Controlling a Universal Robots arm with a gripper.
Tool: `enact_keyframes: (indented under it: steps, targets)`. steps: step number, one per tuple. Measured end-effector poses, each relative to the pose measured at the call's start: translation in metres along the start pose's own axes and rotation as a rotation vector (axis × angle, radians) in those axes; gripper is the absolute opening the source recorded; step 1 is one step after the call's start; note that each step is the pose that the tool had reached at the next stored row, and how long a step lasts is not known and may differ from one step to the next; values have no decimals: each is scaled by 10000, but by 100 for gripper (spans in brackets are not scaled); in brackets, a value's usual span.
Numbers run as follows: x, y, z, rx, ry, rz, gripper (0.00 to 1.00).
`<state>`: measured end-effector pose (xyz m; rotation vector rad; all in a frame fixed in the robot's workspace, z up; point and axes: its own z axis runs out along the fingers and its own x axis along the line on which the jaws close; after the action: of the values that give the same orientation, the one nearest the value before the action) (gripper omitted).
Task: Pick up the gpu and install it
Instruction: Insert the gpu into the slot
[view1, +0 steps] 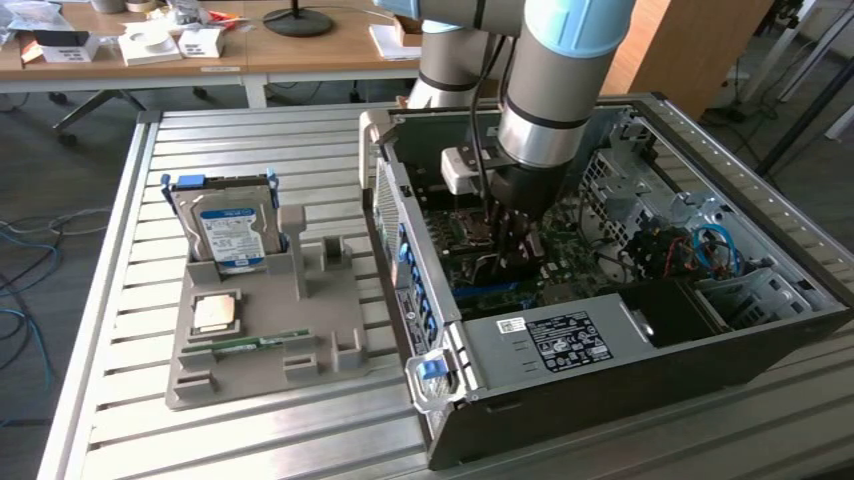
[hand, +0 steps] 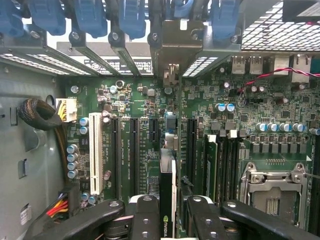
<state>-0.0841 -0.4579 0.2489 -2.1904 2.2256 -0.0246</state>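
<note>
The gpu (hand: 167, 190) is seen edge-on in the wrist view: a thin dark card with a green logo on its edge. It stands upright between my black fingers (hand: 145, 215). My gripper (hand: 167, 222) is shut on it. The card hangs over the long black expansion slots (hand: 134, 150) of the green motherboard (hand: 240, 95), and its metal end bracket (hand: 172, 47) reaches the rear slot openings. In the exterior view my gripper (view1: 514, 235) is low inside the open computer case (view1: 614, 400), over the motherboard.
A grey parts holder (view1: 327, 335) on the slatted table carries a silver blue-labelled hard drive (view1: 230, 232), a processor chip (view1: 216, 313) and a green memory stick (view1: 254, 345). Inside the case are a power supply (view1: 561, 340), cables (view1: 694, 250), a white slot (hand: 96, 155) and a processor socket (hand: 272, 190).
</note>
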Motion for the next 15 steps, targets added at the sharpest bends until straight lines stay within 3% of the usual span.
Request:
enact_keyframes:
  steps: [5,15]
  targets:
    - [-2,-2,-8,11,-19,0,26]
    - [0,1,-3,-1,0,-1,26]
